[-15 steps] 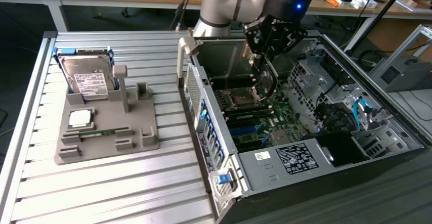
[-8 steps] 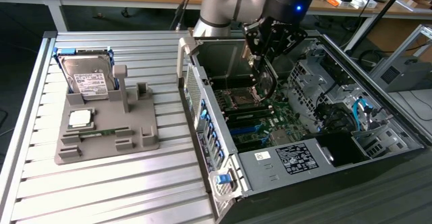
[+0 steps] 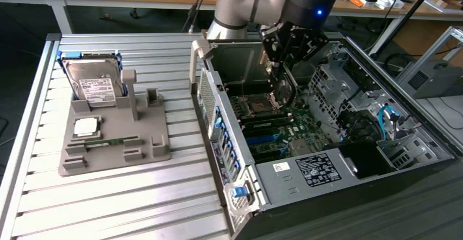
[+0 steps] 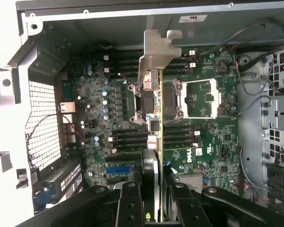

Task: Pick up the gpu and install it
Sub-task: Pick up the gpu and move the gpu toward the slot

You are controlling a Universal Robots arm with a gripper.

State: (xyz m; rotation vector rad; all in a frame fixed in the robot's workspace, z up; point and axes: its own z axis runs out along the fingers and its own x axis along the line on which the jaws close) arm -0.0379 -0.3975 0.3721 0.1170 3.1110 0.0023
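gripper [image 3: 277, 61] is clenched on the gpu [image 3: 282, 84] and holds it inside the open computer case [image 3: 304, 170], over the motherboard [image 4: 217, 142]; i cannot tell if the card touches a slot. in the wrist view the card stands on its edge between the two fingers [image 4: 128, 203], with its silver bracket [image 4: 157, 49] at the far end, near the case wall. on the slatted table [image 3: 108, 202], at the exterior view's left, a grey holder [image 3: 153, 145] carries a hard drive [image 3: 94, 83] and a memory stick [image 3: 116, 141].

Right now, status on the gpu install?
Gripper shut on gpu. Card held edge-on over the motherboard inside the open computer case, not yet seated. No obstruction seen beneath it.
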